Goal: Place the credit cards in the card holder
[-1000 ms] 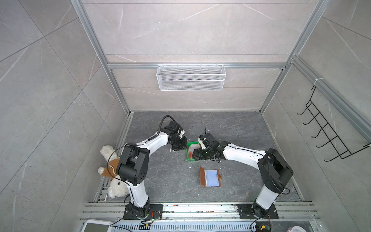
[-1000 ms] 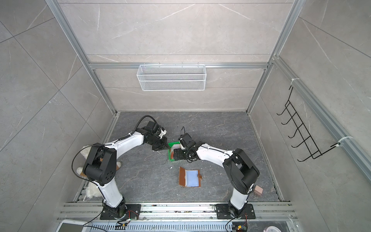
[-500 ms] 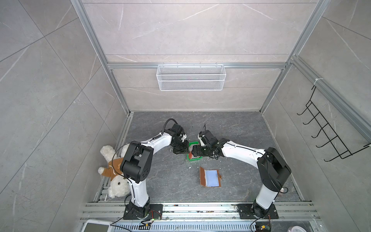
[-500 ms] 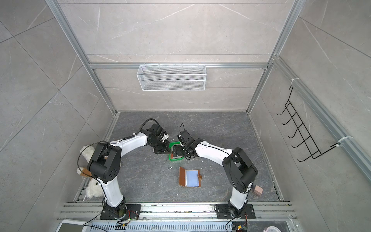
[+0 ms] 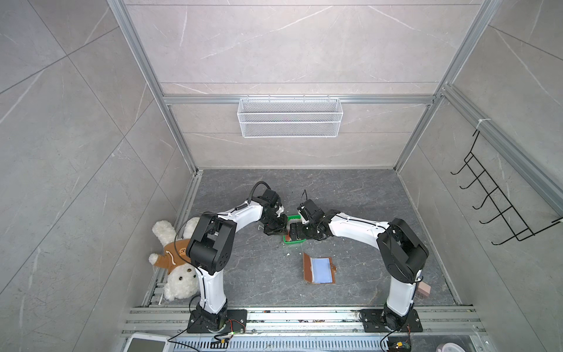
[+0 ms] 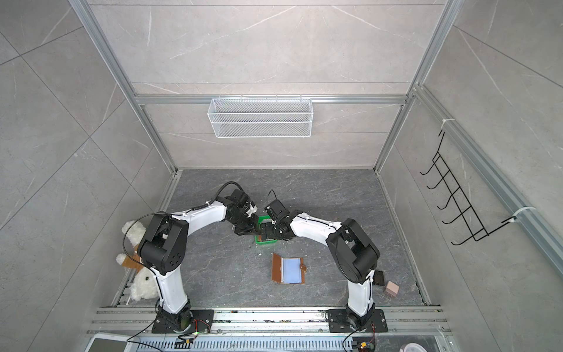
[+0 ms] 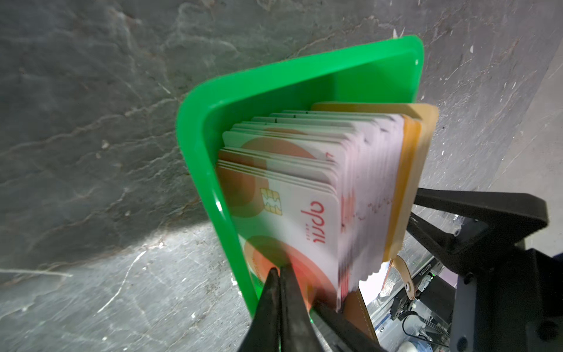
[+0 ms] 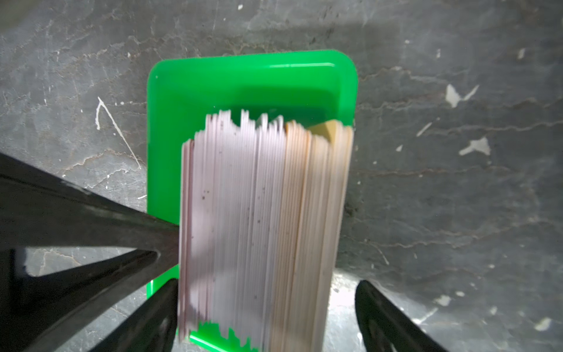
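I see the credit cards (image 7: 304,198) standing on edge as one thick stack inside the green tray (image 7: 213,100), whitish-pink ones at the front and tan ones behind. My left end effector (image 7: 278,271) is clenched, its tips pressed together against the face of the front card, right by the tray wall; I cannot make out any card caught between them. From the right wrist, the right end effector (image 8: 266,283) is released and spread wide, straddling the stack (image 8: 259,213), one finger against its side and the other standing clear. In both top views the card holder (image 5: 318,271) lies open on the desk (image 5: 350,198), bluish sleeves up, apart from the tray on the side nearer the arm bases.
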Robot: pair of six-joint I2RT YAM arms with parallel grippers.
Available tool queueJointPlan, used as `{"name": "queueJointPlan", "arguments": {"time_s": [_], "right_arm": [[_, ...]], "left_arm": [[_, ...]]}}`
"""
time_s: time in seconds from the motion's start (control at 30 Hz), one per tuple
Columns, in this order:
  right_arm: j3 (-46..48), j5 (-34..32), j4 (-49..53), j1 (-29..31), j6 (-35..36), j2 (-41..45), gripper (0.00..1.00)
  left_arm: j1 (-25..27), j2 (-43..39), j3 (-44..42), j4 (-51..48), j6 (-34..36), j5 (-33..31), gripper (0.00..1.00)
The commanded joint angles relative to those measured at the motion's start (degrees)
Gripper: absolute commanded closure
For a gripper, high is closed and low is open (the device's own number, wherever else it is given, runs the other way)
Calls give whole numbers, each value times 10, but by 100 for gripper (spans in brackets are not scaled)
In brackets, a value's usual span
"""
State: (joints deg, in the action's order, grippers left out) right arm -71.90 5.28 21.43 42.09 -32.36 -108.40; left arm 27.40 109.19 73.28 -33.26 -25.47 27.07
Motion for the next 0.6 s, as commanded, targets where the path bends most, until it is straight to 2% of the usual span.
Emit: {"name": "queueJointPlan", "arguments": {"time_s": [0.0,0.33,0.57], "right_arm": [[-20,-14,16,6,-2,-14,10],[-39,-38,31,9,-21,-42,10],[-32,-66,45,9,-30,-15,11]], "left_arm": [[1,2,16,-15,4,0,94],[1,-1,15,-11,3,4,94],[1,6,16,-16,4,-5,94]]}}
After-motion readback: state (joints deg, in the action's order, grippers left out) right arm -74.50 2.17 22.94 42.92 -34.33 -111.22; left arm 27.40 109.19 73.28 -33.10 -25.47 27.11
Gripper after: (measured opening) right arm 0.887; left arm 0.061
